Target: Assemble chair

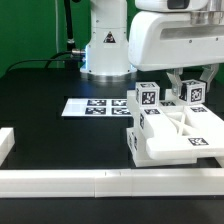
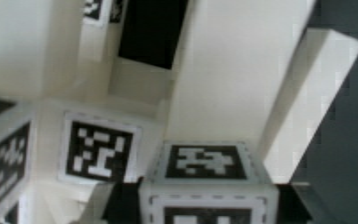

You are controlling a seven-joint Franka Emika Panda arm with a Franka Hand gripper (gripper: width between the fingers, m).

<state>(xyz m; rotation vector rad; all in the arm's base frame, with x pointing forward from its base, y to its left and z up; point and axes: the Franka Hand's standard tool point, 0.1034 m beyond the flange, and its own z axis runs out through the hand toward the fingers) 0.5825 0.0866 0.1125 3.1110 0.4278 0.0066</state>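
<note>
White plastic chair parts (image 1: 172, 130) sit together on the black counter (image 1: 50, 125), near the exterior view's right, pressed against the long white border rail (image 1: 100, 182). Two square legs with tags stand up from the flat panel. The hand (image 2: 197, 190) is above them, its fingers pinching one tagged leg (image 2: 201, 165) in the wrist view. If this grip is off-centre, the leg may tilt or jam and push the cluster aside. The marker board (image 1: 95, 105) lies just beside.
</note>
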